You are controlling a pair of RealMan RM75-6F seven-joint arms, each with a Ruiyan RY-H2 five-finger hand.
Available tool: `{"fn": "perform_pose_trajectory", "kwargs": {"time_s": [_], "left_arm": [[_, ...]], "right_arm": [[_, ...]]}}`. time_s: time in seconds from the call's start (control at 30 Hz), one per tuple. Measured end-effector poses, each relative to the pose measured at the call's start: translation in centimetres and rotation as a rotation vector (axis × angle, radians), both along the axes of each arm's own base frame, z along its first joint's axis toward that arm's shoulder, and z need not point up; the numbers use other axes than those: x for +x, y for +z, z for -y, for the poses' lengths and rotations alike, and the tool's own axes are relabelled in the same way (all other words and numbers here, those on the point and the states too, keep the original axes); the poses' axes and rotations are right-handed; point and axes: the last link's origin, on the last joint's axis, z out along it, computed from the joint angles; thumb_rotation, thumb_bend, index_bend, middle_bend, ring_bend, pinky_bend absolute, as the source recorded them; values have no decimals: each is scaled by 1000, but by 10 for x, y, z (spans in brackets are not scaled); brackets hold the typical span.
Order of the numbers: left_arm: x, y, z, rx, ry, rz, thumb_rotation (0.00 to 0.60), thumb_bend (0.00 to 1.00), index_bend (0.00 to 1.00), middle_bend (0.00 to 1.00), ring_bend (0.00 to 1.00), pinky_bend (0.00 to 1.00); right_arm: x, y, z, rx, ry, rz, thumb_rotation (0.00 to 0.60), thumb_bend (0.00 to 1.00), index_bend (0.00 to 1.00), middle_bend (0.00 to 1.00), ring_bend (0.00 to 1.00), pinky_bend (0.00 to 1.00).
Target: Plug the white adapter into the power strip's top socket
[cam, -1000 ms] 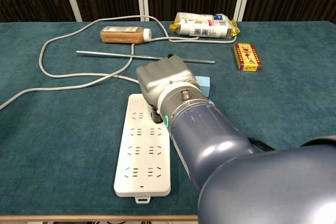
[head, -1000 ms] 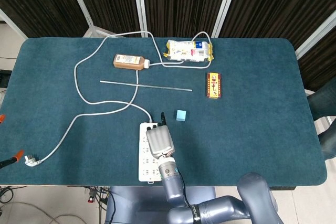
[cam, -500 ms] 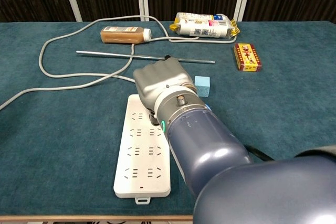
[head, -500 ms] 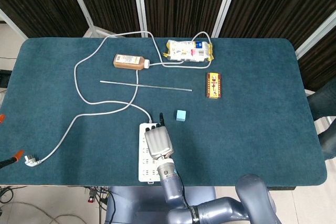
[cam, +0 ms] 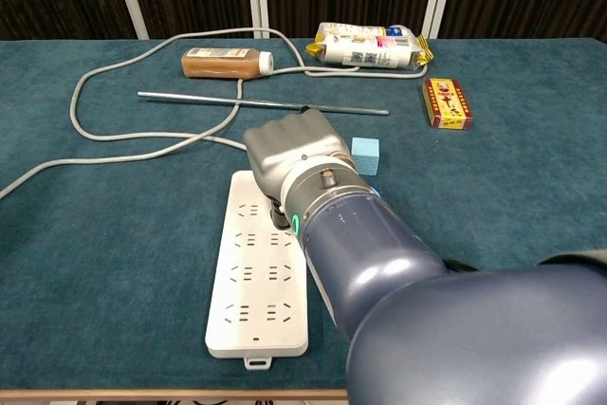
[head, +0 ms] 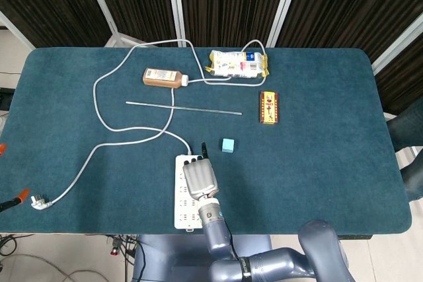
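The white power strip lies near the table's front edge, its grey cord looping away to the back left. My right hand is curled knuckles-up over the strip's top end, covering the top socket, with its fingers closed downward. The white adapter shows nowhere on the table and is hidden under this hand. I cannot see whether its pins are in the socket. My left hand's fingertips show at the left edge of the head view.
A small blue cube sits just right of the hand. Farther back lie a thin metal rod, a brown bottle, a snack packet and a red box. The cord's plug lies front left.
My right hand has edged slightly left over the strip's top end and stayed curled. Nothing else on the table has moved.
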Motion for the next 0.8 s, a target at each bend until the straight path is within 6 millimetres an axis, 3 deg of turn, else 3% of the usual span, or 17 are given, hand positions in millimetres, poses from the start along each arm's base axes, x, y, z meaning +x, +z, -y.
{"fn": "perform_pose_trajectory", "kwargs": {"time_s": [0.27,0.37,0.5,0.8], "left_arm": [[0,0,0,1,1,-1,600,123,109,0,0,0],[0,0,0,3,2,-1,600,123,109,0,0,0],[0,-1,0,-3,3,-2,600,123,109,0,0,0],[0,0,0,1,4,-2,600,124,109,0,0,0]], "right_arm": [[0,-1,1,16,1,6,600,560,714,574,407,61],[1,-1,0,19,10,4,600,560,654,556,396,61],[2,1,-1,20,23,0,600,560,543,456,314,61],[1,4,0,20,19,4,600,561,431,385,274,61]]}}
